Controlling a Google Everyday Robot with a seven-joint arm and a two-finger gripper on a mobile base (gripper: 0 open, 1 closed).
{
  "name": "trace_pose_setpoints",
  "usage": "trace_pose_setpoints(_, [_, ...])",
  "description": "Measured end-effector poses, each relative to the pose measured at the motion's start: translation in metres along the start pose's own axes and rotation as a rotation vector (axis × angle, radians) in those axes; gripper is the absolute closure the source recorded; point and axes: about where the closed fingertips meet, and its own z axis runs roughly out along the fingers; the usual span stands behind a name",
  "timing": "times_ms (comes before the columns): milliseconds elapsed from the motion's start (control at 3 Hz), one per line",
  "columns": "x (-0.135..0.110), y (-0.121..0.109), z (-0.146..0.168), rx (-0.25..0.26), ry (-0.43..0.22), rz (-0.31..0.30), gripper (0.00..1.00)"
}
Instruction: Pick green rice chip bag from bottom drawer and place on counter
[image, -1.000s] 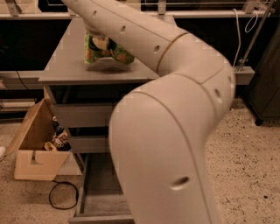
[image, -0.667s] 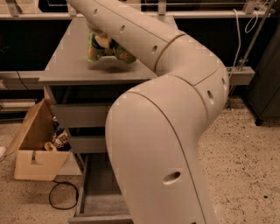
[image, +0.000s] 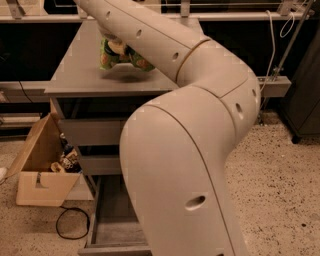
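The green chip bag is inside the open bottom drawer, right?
No. The camera view shows the green chip bag up on or just over the counter, right by the claw. The bottom drawer is open, as you said.

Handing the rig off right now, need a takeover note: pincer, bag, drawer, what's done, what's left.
Pincer: over the back of the counter, mostly hidden by the arm, letting go of the green rice chip bag.
Bag: hangs just above the counter, shadow under it, not set down.
Bottom drawer: open, no bag in the part that shows.
Done: bag out of drawer, over counter.
Left: finish release, retract.
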Motion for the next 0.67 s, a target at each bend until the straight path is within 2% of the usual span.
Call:
trace_pose_setpoints(333, [0.0000,0.0000,0.0000,0.000,0.000,0.000,0.16])
trace_pose_setpoints(667, [0.0070,-0.0001,-0.0015,0.000,-0.040,0.045,0.00])
